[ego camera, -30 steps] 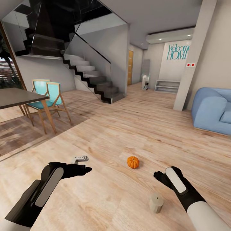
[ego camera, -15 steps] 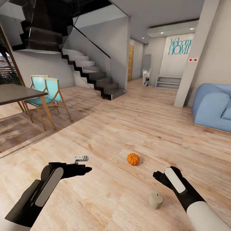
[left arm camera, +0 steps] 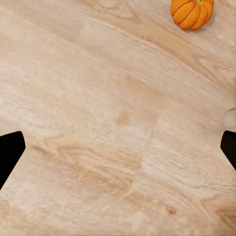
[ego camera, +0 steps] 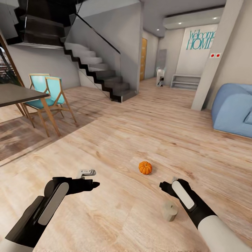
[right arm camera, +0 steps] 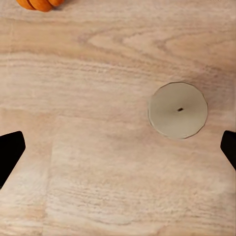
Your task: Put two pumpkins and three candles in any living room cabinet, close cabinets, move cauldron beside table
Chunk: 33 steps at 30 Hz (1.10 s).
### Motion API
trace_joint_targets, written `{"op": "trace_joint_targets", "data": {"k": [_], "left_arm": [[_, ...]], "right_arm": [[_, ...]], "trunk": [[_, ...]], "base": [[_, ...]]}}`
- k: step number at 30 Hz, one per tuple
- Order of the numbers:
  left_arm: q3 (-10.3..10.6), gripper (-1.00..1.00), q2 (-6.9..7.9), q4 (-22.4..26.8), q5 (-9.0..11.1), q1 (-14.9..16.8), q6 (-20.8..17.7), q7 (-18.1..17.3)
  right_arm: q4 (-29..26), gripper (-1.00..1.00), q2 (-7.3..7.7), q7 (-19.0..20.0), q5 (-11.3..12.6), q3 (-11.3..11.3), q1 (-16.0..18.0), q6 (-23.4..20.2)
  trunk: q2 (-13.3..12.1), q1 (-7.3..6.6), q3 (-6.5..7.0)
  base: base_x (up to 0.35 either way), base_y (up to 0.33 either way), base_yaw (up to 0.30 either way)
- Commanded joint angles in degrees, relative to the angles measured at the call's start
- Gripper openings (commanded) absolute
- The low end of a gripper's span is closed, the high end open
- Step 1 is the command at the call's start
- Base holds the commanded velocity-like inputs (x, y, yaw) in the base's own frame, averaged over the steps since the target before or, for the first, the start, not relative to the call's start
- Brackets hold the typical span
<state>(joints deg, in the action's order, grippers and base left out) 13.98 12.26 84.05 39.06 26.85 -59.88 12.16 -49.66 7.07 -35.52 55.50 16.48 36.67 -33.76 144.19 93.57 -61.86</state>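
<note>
hovering right tool (ego camera: 167, 185) above candle (right arm camera: 177, 109) on floor (ego camera: 140, 140), jaws spread wide, empty; pumpkin (ego camera: 145, 167) near; left tool (ego camera: 91, 182) spread wide too, empty.

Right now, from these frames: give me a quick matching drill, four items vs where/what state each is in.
Items:
1. pumpkin
2. candle
3. sofa
4. right gripper

Places/states:
A. blue, at the head view's right edge
B. upright on the wood floor, beside the right forearm
C. open, empty, above the floor
D. alone on the floor, ahead, between both arms

Pairs: 1-D, 2-B, 3-A, 4-C
</note>
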Motion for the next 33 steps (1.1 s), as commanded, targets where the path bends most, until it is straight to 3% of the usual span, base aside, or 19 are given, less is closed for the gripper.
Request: {"op": "trace_joint_targets", "data": {"k": [1,7,11,12,16,19,20,23,24,26,29,31,33], "left_arm": [[0.08,1.00,0.05,0.06,0.56,0.06,-0.12,0.64],[-0.07,1.00,0.16,1.01,0.88,0.77,-0.12,0.18],[-0.05,1.00,0.68,3.81,3.10,0.72,-0.12,-0.74],[-0.03,1.00,0.87,4.85,5.24,0.71,-0.12,-1.15],[-0.02,1.00,2.28,6.29,10.59,0.73,-0.12,-1.63],[0.13,1.00,6.25,7.01,17.47,0.73,-0.12,-2.95],[0.21,1.00,7.45,7.13,20.15,0.74,-0.12,-4.76],[0.23,1.00,8.78,7.26,23.28,0.79,-0.12,-10.65],[0.15,1.00,9.20,7.30,24.06,0.80,-0.12,-14.22],[0.01,1.00,9.99,7.27,24.58,0.82,-0.12,-18.38],[-0.20,1.00,12.77,7.01,25.01,0.83,-0.12,-31.23],[-0.24,1.00,13.34,6.97,25.01,0.83,-0.12,-35.57],[-0.25,1.00,13.55,6.95,25.01,0.83,-0.12,-37.44]], "right_arm": [[-0.08,1.00,0.00,-0.48,0.19,0.33,0.06,0.40],[-0.01,1.00,0.02,-0.43,-0.25,0.40,0.07,1.62],[0.00,1.00,0.08,-0.43,-0.29,0.40,0.07,1.75],[0.00,1.00,0.10,-0.43,-0.30,0.40,0.07,1.76],[0.00,1.00,0.12,-0.43,-0.30,0.40,0.07,1.77],[0.00,1.00,0.20,-0.43,-0.31,0.40,0.07,1.81],[0.00,1.00,0.24,-0.43,-0.29,0.40,0.07,1.83],[0.00,1.00,0.27,-0.43,-0.27,0.40,0.07,1.84],[0.00,1.00,0.24,-0.43,-0.27,0.40,0.07,1.85],[0.00,1.00,0.20,-0.43,-0.25,0.40,0.07,1.85],[0.00,1.00,0.22,-0.43,-0.25,0.40,0.07,1.85],[0.00,1.00,0.21,-0.43,-0.23,0.40,0.07,1.85],[0.00,1.00,0.18,-0.43,-0.24,0.40,0.07,1.85]], "trunk": [[0.04,0.01,-0.28],[0.12,0.16,-1.61],[0.18,0.27,-2.50],[0.19,0.29,-2.72],[0.24,0.40,-3.61],[0.28,0.47,-4.27],[0.30,0.50,-4.49],[0.34,0.58,-5.16],[0.35,0.60,-5.38],[0.38,0.65,-5.82],[0.39,0.68,-6.05],[0.39,0.68,-6.05],[0.39,0.68,-6.05]], "base": [[0.000,0.000,0.000],[0.000,0.000,0.000],[0.000,0.000,0.000],[0.000,0.000,0.000],[0.000,0.000,0.000],[0.000,0.000,0.000],[0.000,0.000,0.000],[0.000,0.000,0.000],[0.000,0.000,0.000],[0.000,0.000,0.000],[0.000,0.000,0.000],[0.000,0.000,0.000],[0.000,0.000,0.000]]}}
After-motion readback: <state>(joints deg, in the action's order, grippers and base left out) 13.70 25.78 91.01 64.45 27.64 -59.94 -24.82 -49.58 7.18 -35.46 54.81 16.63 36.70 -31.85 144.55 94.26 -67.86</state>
